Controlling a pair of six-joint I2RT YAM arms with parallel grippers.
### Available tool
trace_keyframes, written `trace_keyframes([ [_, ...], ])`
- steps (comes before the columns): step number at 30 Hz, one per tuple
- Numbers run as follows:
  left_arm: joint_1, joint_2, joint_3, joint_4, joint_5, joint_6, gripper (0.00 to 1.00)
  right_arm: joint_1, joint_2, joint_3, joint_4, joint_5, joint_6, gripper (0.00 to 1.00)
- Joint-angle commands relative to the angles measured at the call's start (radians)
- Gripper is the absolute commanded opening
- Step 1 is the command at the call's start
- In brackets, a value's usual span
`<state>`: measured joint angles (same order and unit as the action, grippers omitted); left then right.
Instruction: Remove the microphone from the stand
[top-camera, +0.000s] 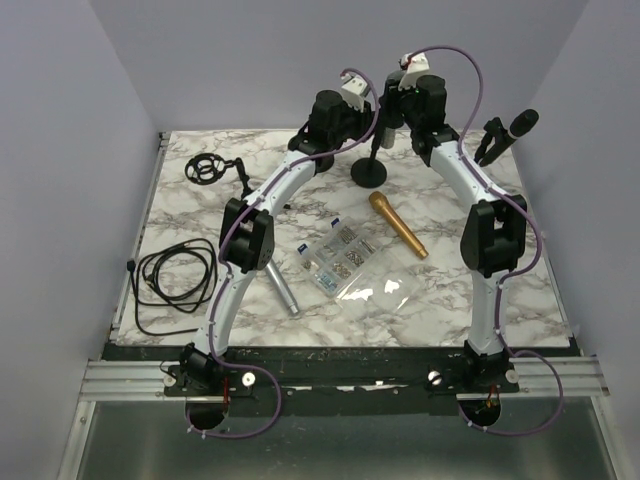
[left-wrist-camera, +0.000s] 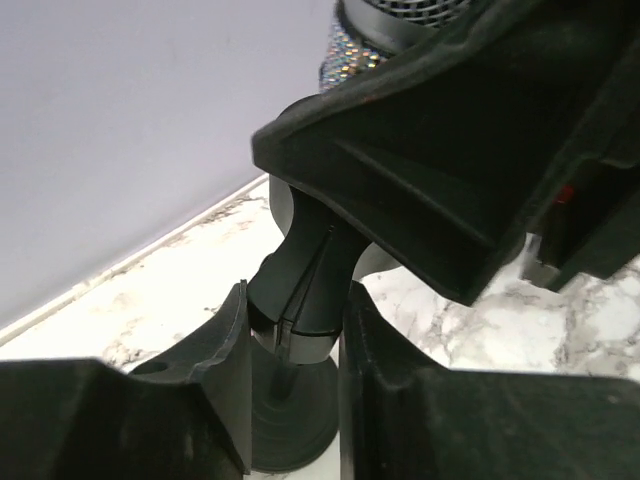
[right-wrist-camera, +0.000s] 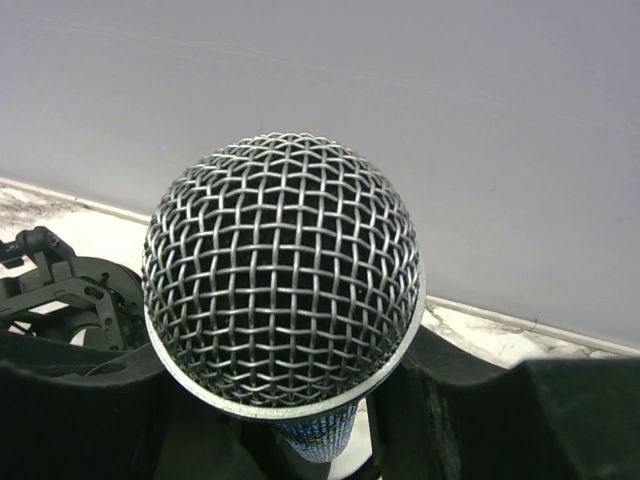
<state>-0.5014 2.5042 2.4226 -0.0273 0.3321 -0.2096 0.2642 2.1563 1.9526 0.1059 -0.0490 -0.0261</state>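
A microphone with a silver mesh head (right-wrist-camera: 283, 270) and a glittery body (right-wrist-camera: 318, 438) sits in a black stand. The stand's round base (top-camera: 368, 172) is at the back middle of the marble table. My right gripper (right-wrist-camera: 295, 440) is shut on the microphone's body just under the head. My left gripper (left-wrist-camera: 296, 315) is shut on the stand's black clip (left-wrist-camera: 305, 285), above the base (left-wrist-camera: 290, 420). In the top view the left gripper (top-camera: 362, 112) and the right gripper (top-camera: 392, 100) meet over the stand and hide the microphone.
A gold microphone (top-camera: 397, 224), a clear box of small parts (top-camera: 338, 252) and a silver microphone (top-camera: 281, 288) lie mid-table. A black microphone on another stand (top-camera: 510, 130) is at the back right. A shock mount (top-camera: 205, 168) and a coiled cable (top-camera: 175, 280) are on the left.
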Motion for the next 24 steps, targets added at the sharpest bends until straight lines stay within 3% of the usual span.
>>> trace_keyframes([
  [1, -0.020, -0.027, -0.049, 0.084, -0.035, 0.052, 0.00, 0.035, 0.007, 0.089, -0.104, -0.013, 0.048, 0.01],
  [11, -0.028, -0.065, -0.123, 0.083, -0.088, 0.069, 0.00, 0.034, 0.043, 0.403, -0.240, 0.099, 0.036, 0.01],
  [19, -0.028, -0.093, -0.174, 0.104, -0.098, 0.058, 0.00, 0.032, -0.052, 0.427, -0.233, 0.253, -0.043, 0.01],
  [24, -0.028, -0.104, -0.197, 0.115, -0.096, 0.060, 0.00, 0.028, -0.126, 0.416, -0.224, 0.240, -0.026, 0.01],
])
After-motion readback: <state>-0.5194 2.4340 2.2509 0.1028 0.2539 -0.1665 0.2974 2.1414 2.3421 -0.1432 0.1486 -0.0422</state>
